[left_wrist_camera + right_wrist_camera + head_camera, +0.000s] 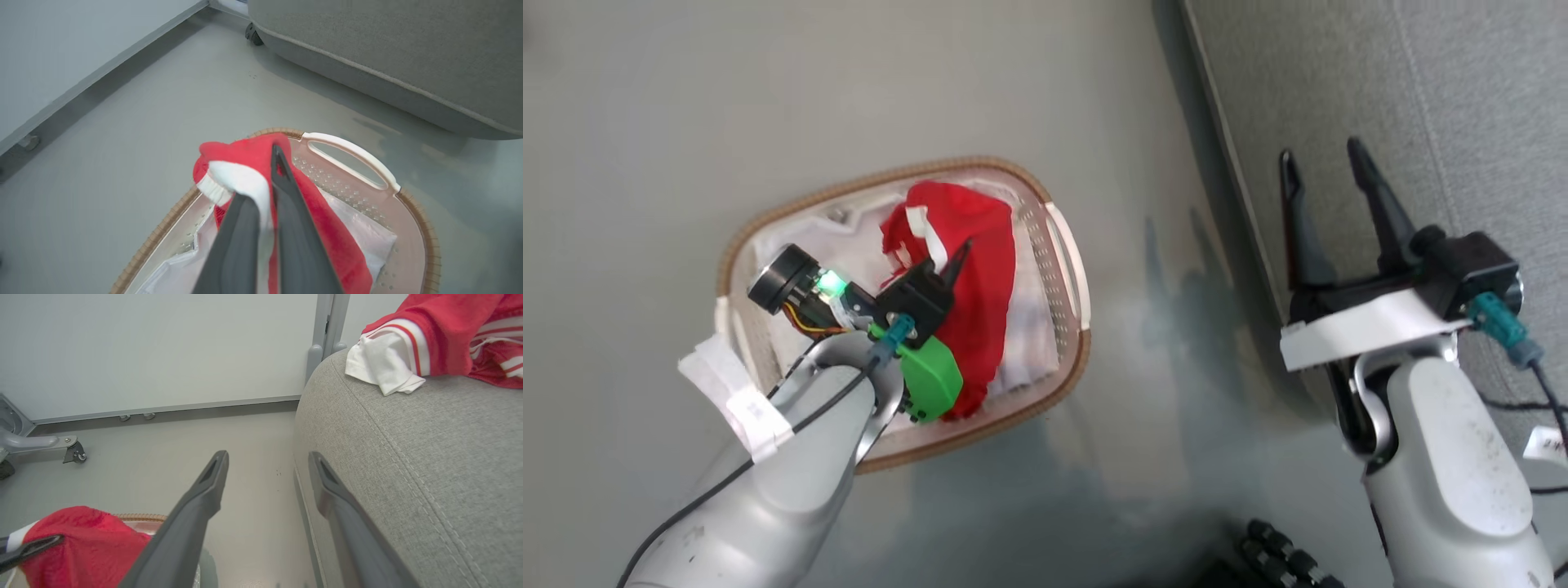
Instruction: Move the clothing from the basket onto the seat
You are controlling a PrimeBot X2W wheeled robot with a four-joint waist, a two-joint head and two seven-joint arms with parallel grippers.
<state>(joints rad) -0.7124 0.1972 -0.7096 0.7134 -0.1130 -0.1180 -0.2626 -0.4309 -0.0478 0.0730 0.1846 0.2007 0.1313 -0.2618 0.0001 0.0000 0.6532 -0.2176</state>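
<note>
Head view: we find the clothing (pixel 968 286) in the basket (pixel 1036 237), toward the edge nearest the seat (pixel 1462 98). We note the left gripper (pixel 960 249) clamped tight on a bunched fold by the white cuff. We judge the fabric light, limp and slippery; a thick fold holds best. The right gripper (pixel 1321 151) stands wide open, empty, beside the seat's edge. 1 more garment (pixel 449 326) lies on the seat near its rounded edge.

Left gripper (pixel 965 248), jaws tight on the red clothing (pixel 982 314) in the basket (pixel 1070 261)
</note>
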